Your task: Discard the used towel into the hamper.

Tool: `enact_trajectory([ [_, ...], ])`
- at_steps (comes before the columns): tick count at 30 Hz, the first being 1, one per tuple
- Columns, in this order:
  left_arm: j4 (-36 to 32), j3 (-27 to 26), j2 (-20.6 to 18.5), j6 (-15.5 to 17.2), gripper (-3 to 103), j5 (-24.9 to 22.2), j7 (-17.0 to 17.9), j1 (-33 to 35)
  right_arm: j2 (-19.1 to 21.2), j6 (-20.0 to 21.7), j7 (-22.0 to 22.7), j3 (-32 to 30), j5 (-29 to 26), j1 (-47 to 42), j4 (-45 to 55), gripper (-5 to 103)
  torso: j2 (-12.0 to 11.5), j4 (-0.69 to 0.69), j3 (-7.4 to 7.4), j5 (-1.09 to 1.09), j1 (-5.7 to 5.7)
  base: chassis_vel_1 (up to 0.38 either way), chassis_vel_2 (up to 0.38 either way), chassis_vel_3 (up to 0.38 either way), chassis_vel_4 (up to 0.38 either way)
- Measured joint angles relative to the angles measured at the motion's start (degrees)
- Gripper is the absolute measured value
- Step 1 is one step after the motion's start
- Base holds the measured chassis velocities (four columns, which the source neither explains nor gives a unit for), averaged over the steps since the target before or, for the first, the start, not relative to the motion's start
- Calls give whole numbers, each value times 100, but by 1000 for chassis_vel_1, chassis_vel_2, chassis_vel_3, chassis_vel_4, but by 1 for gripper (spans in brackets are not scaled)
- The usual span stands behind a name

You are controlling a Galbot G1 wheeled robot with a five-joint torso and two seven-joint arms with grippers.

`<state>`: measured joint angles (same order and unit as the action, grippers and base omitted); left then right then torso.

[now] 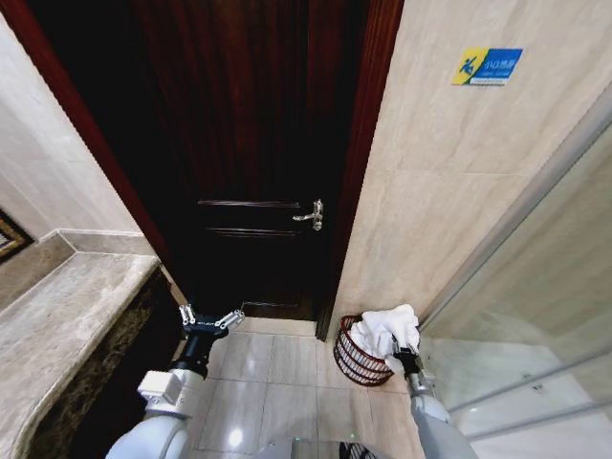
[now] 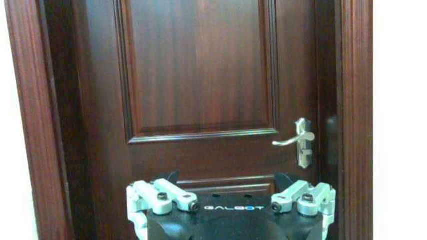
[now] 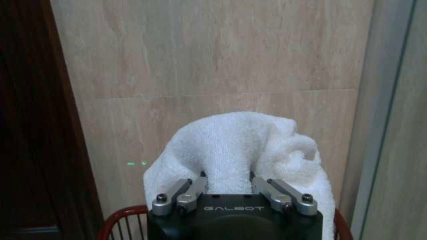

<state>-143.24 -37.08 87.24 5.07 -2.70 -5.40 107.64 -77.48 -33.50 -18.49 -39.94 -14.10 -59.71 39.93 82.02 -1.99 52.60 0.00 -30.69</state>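
Note:
In the head view a white towel point(image 1: 387, 325) hangs bunched over the dark red wire hamper point(image 1: 356, 361), which stands on the floor against the beige wall. My right gripper point(image 1: 403, 357) is at the hamper's near right side, shut on the towel. The right wrist view has the towel point(image 3: 233, 145) pinched between the fingers of my right gripper point(image 3: 229, 182), with the hamper's red rim point(image 3: 119, 218) just below. My left gripper point(image 1: 211, 316) hangs open and empty in front of the dark wooden door, well left of the hamper. It shows spread wide in the left wrist view point(image 2: 232, 196).
A dark wood door point(image 1: 258, 143) with a silver lever handle point(image 1: 313, 215) stands straight ahead. A marble counter point(image 1: 57, 316) runs along the left. A glass shower panel point(image 1: 535, 316) closes off the right. Light floor tiles point(image 1: 277, 373) lie between them.

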Motion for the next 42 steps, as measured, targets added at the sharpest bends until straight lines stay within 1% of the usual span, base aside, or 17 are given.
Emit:
enact_trajectory([
  [5, 0, 0, 0, 0, 93, 0, 0, 0, -16, 12, 61, 0, 40, -22, -73, 20, 0, 0, 0, 0, -1, -126, 120, 118, -113],
  [6, 0, 0, 0, 0, 93, 0, 0, -1, -23, 43, 80, -9, 92, -34, -96, 20, -1, 0, 1, 0, -4, -105, 126, 138, -139],
  [8, 0, 0, 0, 0, 93, 0, 0, -2, -14, 237, 104, -19, 237, -58, -97, 20, -2, 0, 2, 0, -9, -101, 136, 114, -117],
  [9, 0, 0, 0, 0, 93, 0, 0, -2, -14, 237, 104, -19, 237, -58, -97, 20, -2, 0, 2, 0, -9, -101, 136, 88, -96],
  [12, 0, 0, 0, 0, 93, 0, 0, -2, 47, 810, 58, -51, 480, 39, -147, 20, -2, -1, 2, -1, -5, -37, 41, 41, -29],
  [13, 0, 0, 0, 0, 93, 0, 0, -2, 47, 810, 58, -51, 480, 39, -147, 20, -2, -1, 2, -1, -5, 0, 0, 0, 0],
  [15, 0, 0, 0, 0, 93, 0, 0, -1, 83, 1216, -23, -64, 558, 251, -347, 20, -1, 1, 0, -1, 1, 15, -35, -20, 18],
  [16, 0, 0, 0, 0, 93, 0, 0, 0, 85, 1331, -34, -90, 645, 386, -488, 20, 0, 0, 0, 0, 2, 50, -69, -55, 44],
  [17, 0, 0, 0, 0, 93, 0, 0, 0, 85, 1331, -34, -90, 645, 386, -488, 20, 0, 0, 0, 0, 2, 50, -69, -55, 44],
  [20, 0, 0, 0, 0, 93, 0, -1, 0, 83, 1716, 17, -115, 1184, 666, -742, 20, 0, -1, -1, -1, 2, 13, -15, -18, 15],
  [21, 0, 0, 0, 0, 93, 0, -1, 0, 83, 1716, 17, -115, 1184, 666, -742, 20, 0, -1, -1, -1, 2, 0, 0, 0, 0],
  [23, 0, 0, 0, 0, 93, 0, 0, 0, 55, 1979, 65, -109, 1569, 759, -816, 20, 0, -1, 0, -1, 0, 0, 0, 0, 0],
  [24, 0, 0, 0, 0, 93, 0, 0, 0, 55, 1979, 65, -109, 1569, 759, -816, 20, 0, -1, 0, -1, 0, 0, 0, 0, 0],
  [28, 0, 0, 0, 0, 93, 0, 0, -1, -7, 2256, 117, -138, 1969, 848, -959, 20, 0, 1, 1, -1, -3, 0, 0, 0, 0],
  [29, 0, 0, 0, 0, 93, 0, 0, -1, -7, 2256, 117, -138, 1969, 848, -959, 20, 0, 1, 1, -1, -3, 0, 0, 0, 0],
  [33, 0, 0, 0, 0, 93, 0, 0, -1, -60, 2493, 161, -126, 2218, 991, -1071, 20, 0, 0, 0, -1, -2, 0, 0, 0, 0],
  [42, 0, 0, 0, 0, 93, 0, 0, -1, -46, 2568, 84, -75, 2260, 1125, -1216, 20, 0, 0, 0, 0, 0, -22, 22, 24, -31],
])
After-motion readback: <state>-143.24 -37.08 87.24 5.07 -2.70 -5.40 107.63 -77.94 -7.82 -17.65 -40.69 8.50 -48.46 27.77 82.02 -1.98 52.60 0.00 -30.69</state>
